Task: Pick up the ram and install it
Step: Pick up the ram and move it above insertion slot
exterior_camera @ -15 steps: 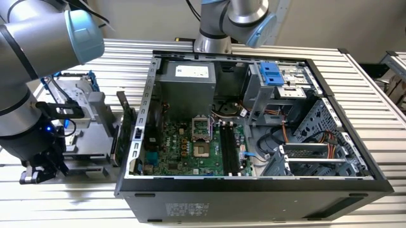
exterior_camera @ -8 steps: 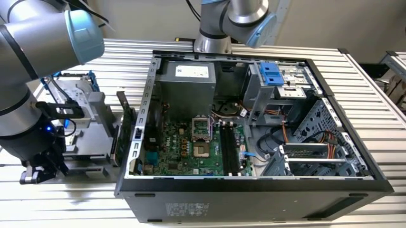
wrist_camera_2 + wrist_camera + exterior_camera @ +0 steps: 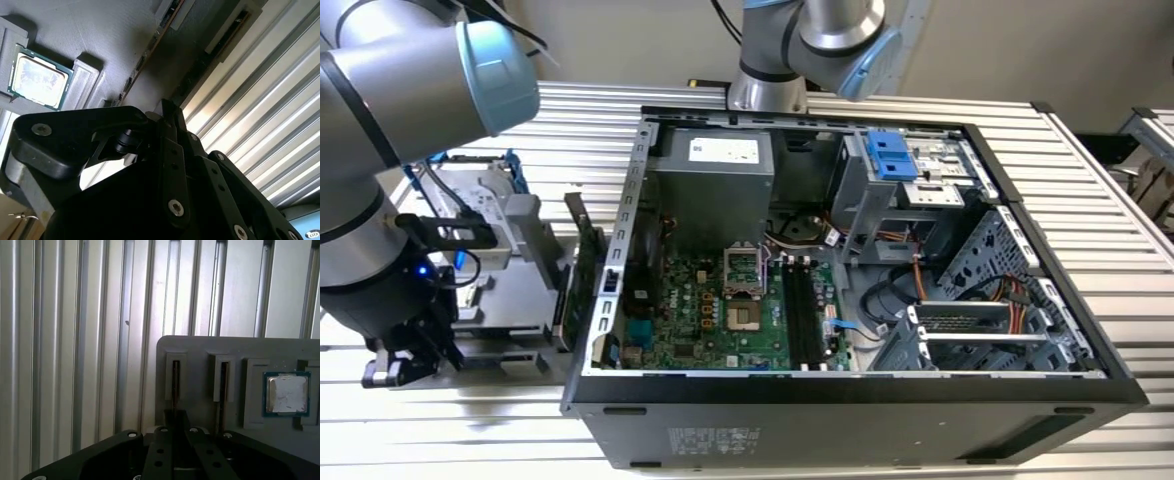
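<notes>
Two ram sticks stand edge-on in the slots of a grey holder (image 3: 200,347): one ram (image 3: 175,380) is in line with my fingertips, a second (image 3: 220,382) stands beside it. In the second wrist view the same sticks appear as the ram (image 3: 159,34) and its neighbour (image 3: 227,32). In the exterior view the ram (image 3: 574,262) stands at my fingertips on that view's left. My gripper (image 3: 403,368) (image 3: 175,416) (image 3: 169,111) hangs low over the slatted table, at the holder, its fingers closed on the ram. The black motherboard slots (image 3: 807,310) lie inside the open case.
The open computer case (image 3: 854,385) fills the table's middle. A square processor chip (image 3: 286,394) (image 3: 37,82) rests in the holder beside the sticks. A hard drive with blue rails (image 3: 487,215) sits behind the holder. A second arm's base (image 3: 781,80) stands behind the case.
</notes>
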{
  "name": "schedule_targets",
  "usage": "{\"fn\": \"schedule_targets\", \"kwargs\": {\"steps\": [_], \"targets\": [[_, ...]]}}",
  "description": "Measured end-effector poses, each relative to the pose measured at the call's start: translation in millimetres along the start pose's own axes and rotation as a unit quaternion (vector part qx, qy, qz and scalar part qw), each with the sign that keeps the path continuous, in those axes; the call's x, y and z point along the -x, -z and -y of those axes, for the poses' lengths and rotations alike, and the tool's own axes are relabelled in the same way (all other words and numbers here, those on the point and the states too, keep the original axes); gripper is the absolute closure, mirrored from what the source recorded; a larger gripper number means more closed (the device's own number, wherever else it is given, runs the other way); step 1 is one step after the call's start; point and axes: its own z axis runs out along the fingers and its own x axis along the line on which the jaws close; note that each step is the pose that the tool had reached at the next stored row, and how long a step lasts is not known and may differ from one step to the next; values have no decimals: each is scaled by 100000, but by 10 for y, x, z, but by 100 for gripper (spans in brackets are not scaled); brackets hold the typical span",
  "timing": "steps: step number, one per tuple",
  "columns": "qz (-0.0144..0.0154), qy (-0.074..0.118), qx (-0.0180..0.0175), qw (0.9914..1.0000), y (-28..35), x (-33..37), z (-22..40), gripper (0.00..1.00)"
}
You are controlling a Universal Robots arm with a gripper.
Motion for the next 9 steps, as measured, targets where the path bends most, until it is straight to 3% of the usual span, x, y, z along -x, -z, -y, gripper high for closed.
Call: {"fn": "schedule_targets", "kwargs": {"steps": [9], "targets": [[-4,250,-16,100000,0,0,0,100]]}}
